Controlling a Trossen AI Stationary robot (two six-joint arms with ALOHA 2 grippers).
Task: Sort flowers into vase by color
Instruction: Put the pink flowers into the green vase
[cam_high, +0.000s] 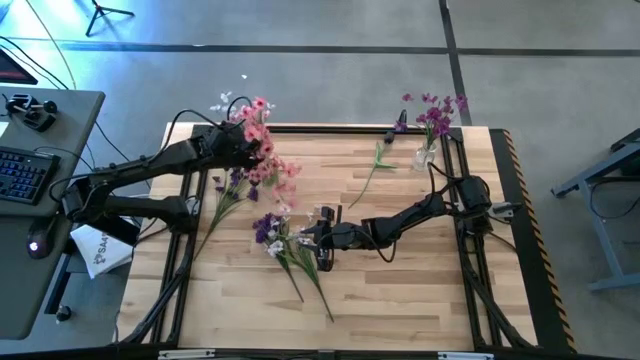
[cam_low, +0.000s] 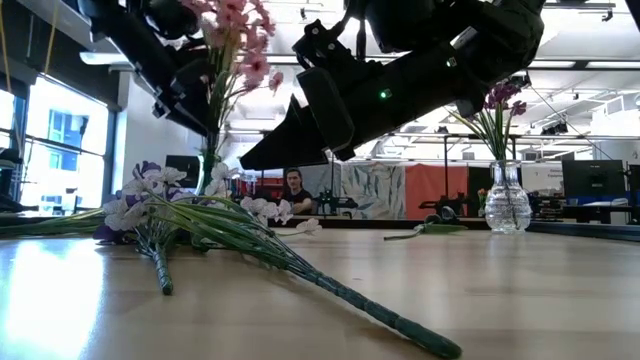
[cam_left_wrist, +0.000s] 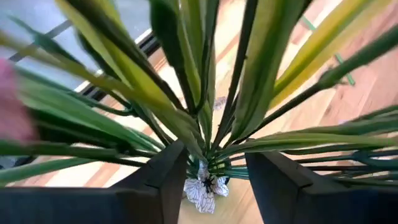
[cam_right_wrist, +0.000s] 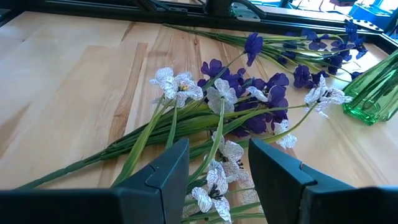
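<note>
Pink flowers (cam_high: 262, 140) stand with their stems in a green glass vase (cam_low: 207, 170) near the table's far left. My left gripper (cam_left_wrist: 214, 180) is open at their green stems and leaves (cam_left_wrist: 205, 93), above the vase. A pile of white and purple flowers (cam_high: 280, 238) lies flat on the table's middle, stems toward the near edge. My right gripper (cam_right_wrist: 217, 180) hovers open just above this pile (cam_right_wrist: 230, 106), over white blossoms (cam_right_wrist: 214, 180). More purple flowers (cam_high: 435, 110) stand in a clear vase (cam_low: 507, 200) at the far right. My left gripper has the pink bunch's stems and leaves (cam_left_wrist: 208, 140) between its open fingers, coming at them slantwise from above, from the table's left. Whether the fingers (cam_left_wrist: 168, 180) touch them, I cannot tell.
A loose purple sprig (cam_high: 228, 190) lies left of the pile. A lone green stem (cam_high: 372, 170) lies near the clear vase. Black frame rails (cam_high: 470, 250) run along the table's sides. A desk with a keyboard (cam_high: 20, 170) stands left. A person (cam_low: 295, 190) sits far behind.
</note>
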